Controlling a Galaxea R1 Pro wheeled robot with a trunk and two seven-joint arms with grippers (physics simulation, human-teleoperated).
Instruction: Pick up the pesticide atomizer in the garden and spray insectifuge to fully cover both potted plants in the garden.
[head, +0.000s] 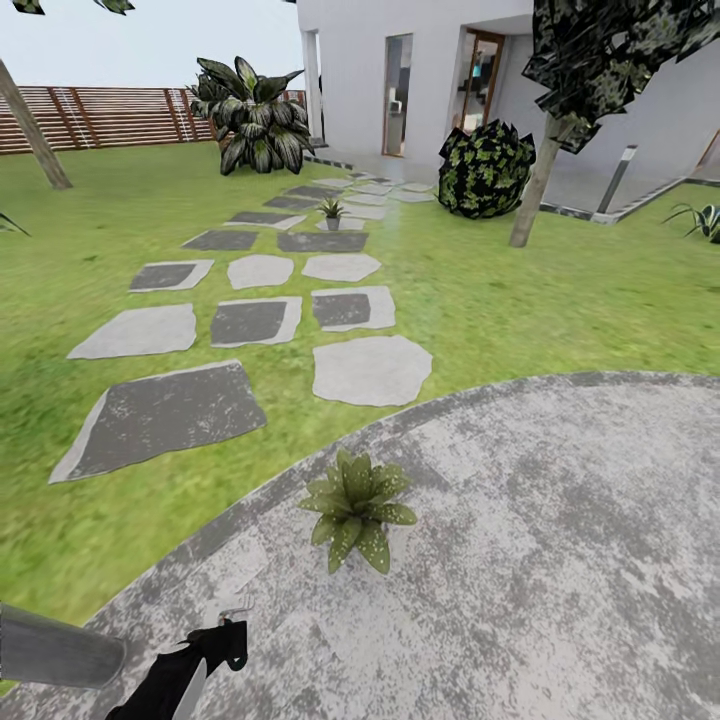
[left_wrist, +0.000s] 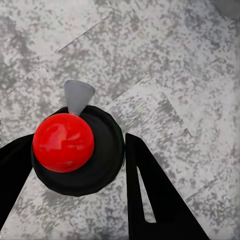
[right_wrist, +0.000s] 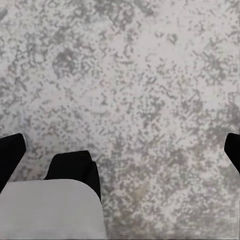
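Two plants need spray: one (head: 355, 507) near, one (head: 331, 211) far. Left claw (left_wrist: 75, 170) grips the atomizer (left_wrist: 77, 150); right claw (right_wrist: 122, 150) gapes. Misaimed, mist hits patio (head: 560, 560).

Round grey paved patio (head: 560, 520), potted plant (head: 356, 505) on its edge nr lawn (head: 520, 300), 2nd plant (head: 331, 211) on stepping stones (head: 370, 368)

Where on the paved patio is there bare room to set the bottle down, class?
Bare paving spreads across the patio right of the near potted plant, out to the lawn. It is tighter at the patio's left edge, where the left hand holds the atomizer close by that plant.
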